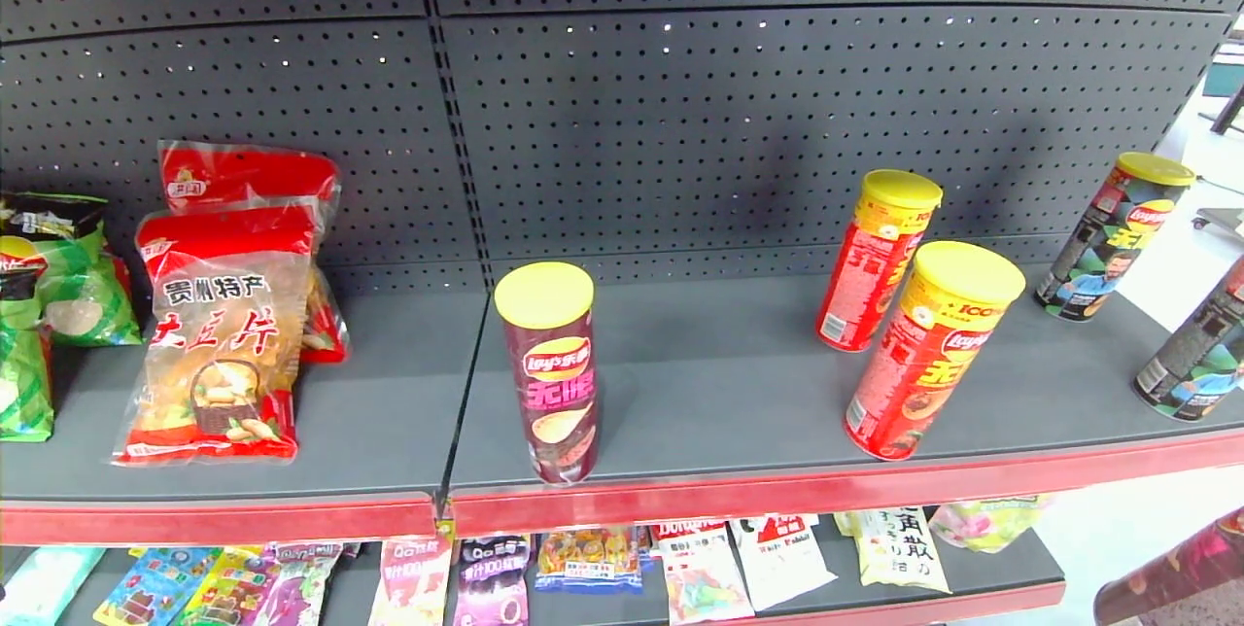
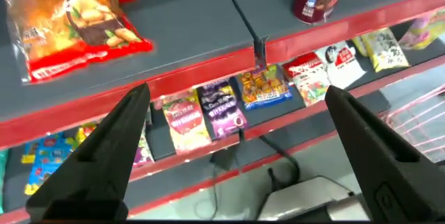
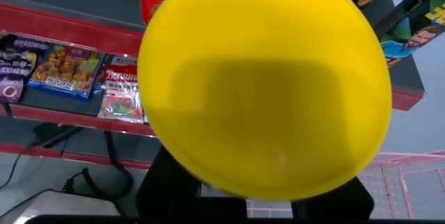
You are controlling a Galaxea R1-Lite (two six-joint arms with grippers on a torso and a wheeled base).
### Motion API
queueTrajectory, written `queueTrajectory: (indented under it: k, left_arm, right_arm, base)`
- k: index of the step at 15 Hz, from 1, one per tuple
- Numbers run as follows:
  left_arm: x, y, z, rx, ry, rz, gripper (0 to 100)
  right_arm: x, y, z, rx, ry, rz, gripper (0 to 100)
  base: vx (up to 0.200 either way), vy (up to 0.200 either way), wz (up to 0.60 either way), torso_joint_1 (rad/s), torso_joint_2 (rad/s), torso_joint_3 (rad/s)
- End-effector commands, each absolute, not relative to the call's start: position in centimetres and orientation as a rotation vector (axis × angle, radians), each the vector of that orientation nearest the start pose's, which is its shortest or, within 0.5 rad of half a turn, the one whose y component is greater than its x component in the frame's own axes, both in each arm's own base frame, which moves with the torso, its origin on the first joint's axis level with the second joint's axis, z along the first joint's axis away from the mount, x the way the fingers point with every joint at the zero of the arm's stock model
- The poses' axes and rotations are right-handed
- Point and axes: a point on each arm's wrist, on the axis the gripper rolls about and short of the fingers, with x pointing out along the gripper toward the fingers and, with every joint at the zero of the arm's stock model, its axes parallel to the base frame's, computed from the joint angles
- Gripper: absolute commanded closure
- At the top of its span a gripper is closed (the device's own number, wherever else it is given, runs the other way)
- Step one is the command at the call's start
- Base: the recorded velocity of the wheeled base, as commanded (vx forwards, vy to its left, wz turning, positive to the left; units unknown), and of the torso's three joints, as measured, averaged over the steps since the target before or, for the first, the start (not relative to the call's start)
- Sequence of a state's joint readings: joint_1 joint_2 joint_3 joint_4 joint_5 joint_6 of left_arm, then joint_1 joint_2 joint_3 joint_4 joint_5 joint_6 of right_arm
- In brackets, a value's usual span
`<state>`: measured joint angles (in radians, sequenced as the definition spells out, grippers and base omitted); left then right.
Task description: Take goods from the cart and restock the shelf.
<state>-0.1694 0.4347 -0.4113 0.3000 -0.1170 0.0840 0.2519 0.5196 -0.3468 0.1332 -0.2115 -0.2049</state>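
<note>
- Head view: upright cans stand in flavour groups on the shelf [image 1: 739, 383]. A maroon can [image 1: 556, 373] is at the near edge and red cans [image 1: 928, 354] are to its right, probably leaving a gap beside it for a matching can. A maroon tube [image 1: 1171, 573] hangs tilted at the low near right.
- Left wrist view: the left gripper [image 2: 238, 92] is spread wide and empty, in front of the lower shelf's snack packets [image 2: 222, 109].
- Right wrist view: the right gripper [image 3: 254, 206] appears clamped on the tube beneath its yellow lid [image 3: 264, 85], seemingly for shelving. The pink cart [image 3: 410, 182] is near right.
</note>
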Motion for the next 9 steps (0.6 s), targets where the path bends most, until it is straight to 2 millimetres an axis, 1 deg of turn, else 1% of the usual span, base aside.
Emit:
queueTrajectory:
  k: [1,3,4,9]
  left_arm:
    - [-0.13,-0.25,16.16,0.107,0.309,-0.302,0]
    - [-0.1,-0.25,15.74,0.122,0.311,-0.303,0]
    - [-0.14,-0.24,15.49,0.127,0.31,-0.304,0]
    - [-0.14,-0.24,15.49,0.139,0.309,-0.306,0]
  right_arm:
    - [2.08,0.05,16.27,-0.274,0.283,0.069,100]
    - [2.01,0.03,16.28,-0.273,0.279,0.069,100]
    - [1.98,0.02,16.24,-0.273,0.279,0.069,100]
    - [1.99,0.02,16.14,-0.272,0.283,0.069,100]
  base:
    - [0.0,0.0,0.0,0.0,0.0,0.0]
    - [0.0,0.0,0.0,0.0,0.0,0.0]
    - [0.0,0.0,0.6,-0.002,0.01,0.007]
    - [0.0,0.0,0.6,0.008,0.0,-0.001]
